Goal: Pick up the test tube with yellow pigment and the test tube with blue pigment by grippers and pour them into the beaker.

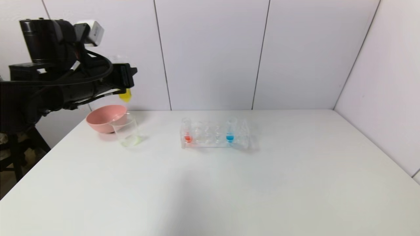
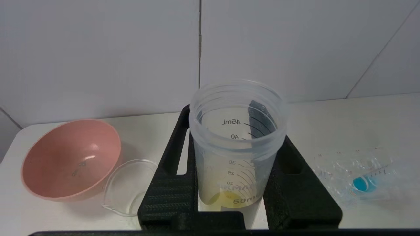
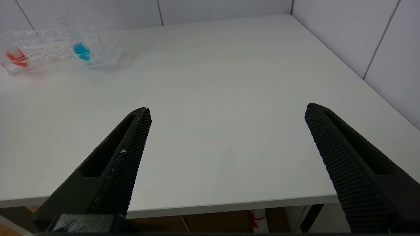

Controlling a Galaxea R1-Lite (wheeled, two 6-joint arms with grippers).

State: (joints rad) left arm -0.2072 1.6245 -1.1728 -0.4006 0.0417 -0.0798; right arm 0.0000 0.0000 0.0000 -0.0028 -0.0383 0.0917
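Note:
My left gripper (image 1: 126,78) is raised at the far left and is shut on the test tube with yellow pigment (image 2: 236,154). The tube's yellow bottom (image 1: 125,95) shows below the fingers, above the beaker (image 1: 126,131) and apart from it. The left wrist view looks into the tube's open mouth between the black fingers (image 2: 170,183). The beaker (image 2: 129,186) stands next to the pink bowl. The test tube with blue pigment (image 1: 230,131) stands in the clear rack (image 1: 215,136). It also shows in the right wrist view (image 3: 80,49). My right gripper (image 3: 228,109) is open and empty over the table's near edge, out of the head view.
A pink bowl (image 1: 105,118) sits just behind the beaker at the table's far left. A tube with orange-red liquid (image 1: 187,131) stands at the rack's left end. White walls close the back and right sides of the white table (image 1: 229,183).

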